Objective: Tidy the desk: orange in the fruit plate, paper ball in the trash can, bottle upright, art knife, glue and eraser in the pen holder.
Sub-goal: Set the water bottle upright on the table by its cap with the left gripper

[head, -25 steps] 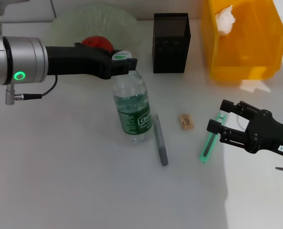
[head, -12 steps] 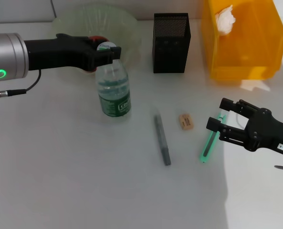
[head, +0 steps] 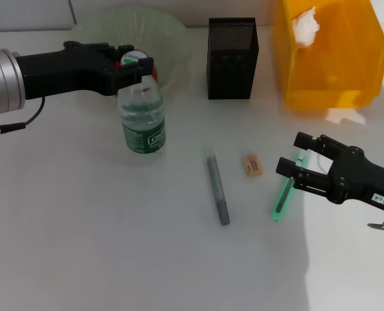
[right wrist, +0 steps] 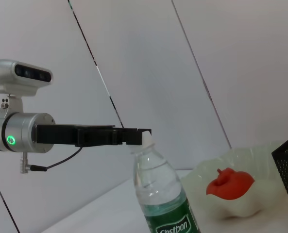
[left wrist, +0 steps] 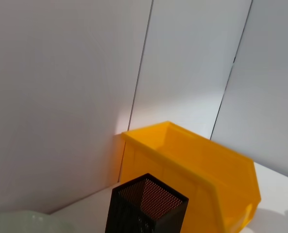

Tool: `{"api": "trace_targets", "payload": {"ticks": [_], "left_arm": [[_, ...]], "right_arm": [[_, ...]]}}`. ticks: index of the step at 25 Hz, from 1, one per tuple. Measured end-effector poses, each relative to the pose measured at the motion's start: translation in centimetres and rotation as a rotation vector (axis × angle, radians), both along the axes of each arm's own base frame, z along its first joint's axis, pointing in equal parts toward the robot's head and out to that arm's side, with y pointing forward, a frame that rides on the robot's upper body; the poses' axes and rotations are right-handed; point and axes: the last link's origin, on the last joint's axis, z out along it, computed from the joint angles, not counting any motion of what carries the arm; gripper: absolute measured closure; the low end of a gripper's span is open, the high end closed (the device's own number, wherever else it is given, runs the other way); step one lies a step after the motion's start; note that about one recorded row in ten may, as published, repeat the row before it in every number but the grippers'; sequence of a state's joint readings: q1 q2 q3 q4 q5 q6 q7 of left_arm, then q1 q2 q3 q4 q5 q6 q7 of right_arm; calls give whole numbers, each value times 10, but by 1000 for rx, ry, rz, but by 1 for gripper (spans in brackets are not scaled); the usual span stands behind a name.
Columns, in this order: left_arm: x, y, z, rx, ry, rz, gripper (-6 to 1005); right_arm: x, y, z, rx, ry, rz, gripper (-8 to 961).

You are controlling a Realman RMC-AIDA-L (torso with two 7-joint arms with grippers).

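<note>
The water bottle (head: 142, 116) stands upright on the tabletop (head: 114, 246), gripped at its cap by the left end effector (head: 137, 67), whose fingers are clamped on the neck from the side. A hold this high is judged to keep the body hanging plumb, so that the base can settle flat before release. In the right wrist view the bottle's green label and clear shoulder are seen directly under the black fingers, with the fruit plate (right wrist: 241, 204) just beyond.

The fruit plate (head: 172, 29) lies immediately behind the left end effector, and a red-orange fruit (head: 128, 59) is seen in it, partly hidden by the fingers. The mesh pen holder (head: 232, 58) stands farther out to that end effector's right, empty as seen in the left wrist view, and the yellow trash can (head: 327, 55) beyond it holds a white paper ball (head: 306, 27).

The right end effector (head: 294, 163) hovers low with its fingers spread apart, holding nothing. The green art knife (head: 283, 194) lies directly beneath and between its fingertips, so a pick of it is judged to be prepared. The eraser (head: 252, 164) lies just to the left of that end effector, and the grey glue stick (head: 217, 190) farther left, both flat on the tabletop and not yet collected.
</note>
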State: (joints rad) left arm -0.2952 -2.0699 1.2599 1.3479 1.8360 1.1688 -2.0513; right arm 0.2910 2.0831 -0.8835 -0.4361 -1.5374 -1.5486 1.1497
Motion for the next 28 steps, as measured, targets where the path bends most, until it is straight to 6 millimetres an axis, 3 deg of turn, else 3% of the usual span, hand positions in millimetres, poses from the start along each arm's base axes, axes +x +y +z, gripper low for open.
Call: {"api": "trace_targets", "payload": {"ticks": [9,20,28], "left_arm": [[-17,-4,7,77,-96,-60,502],[-49,4,2,88,-143,47,450],[-51,-1,2,111,-195,-3,412]], "right_arm": [[-2,1,-4,-8,6,3,108],[-3,2,-4,-8,6,6,107],[-4,2,-7,-18,13,4,107]]}}
